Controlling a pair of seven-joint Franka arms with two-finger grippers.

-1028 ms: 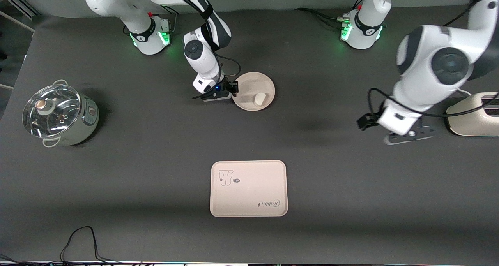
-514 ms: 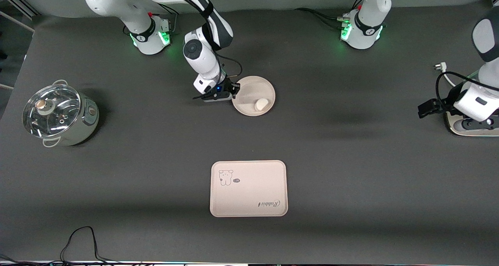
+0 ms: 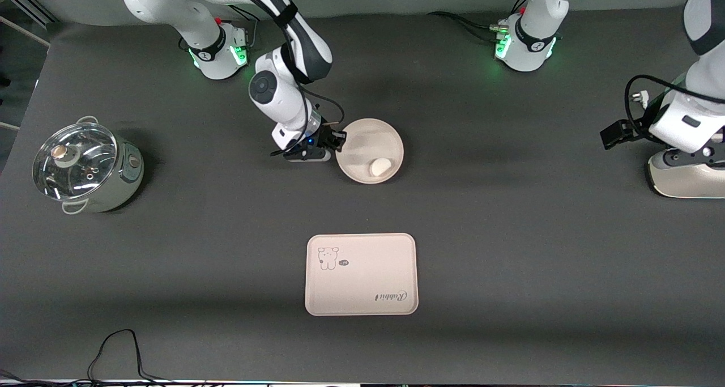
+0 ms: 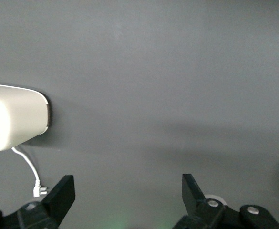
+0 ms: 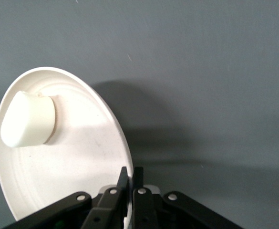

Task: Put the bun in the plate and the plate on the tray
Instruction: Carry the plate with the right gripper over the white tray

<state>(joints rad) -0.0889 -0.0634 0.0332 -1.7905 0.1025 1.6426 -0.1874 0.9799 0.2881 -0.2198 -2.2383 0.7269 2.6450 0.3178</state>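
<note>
With the bun (image 3: 380, 166) already lying in the plate (image 3: 362, 143), the right gripper (image 3: 338, 140) has its jaws pinched on the plate's rim, so the next move calls for carrying it level to the tray (image 3: 362, 279) nearer the front camera, while the left gripper (image 4: 127, 200) waits, jaws wide, over bare table beside the toaster.

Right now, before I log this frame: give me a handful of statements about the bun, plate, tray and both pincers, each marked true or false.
1. The bun lies in the plate. True.
2. The plate rests on the tray. False: it is apart from the tray, farther from the front camera, with bare table between them.
3. The right pincer is shut on the plate's rim. True: the right wrist view shows its fingers pinching the edge.
4. The left pincer grips the toaster. False: it is open and holds nothing, hovering over bare table beside the toaster at the left arm's end.
5. The pot has no lid. False: a glass lid sits on it.
</note>
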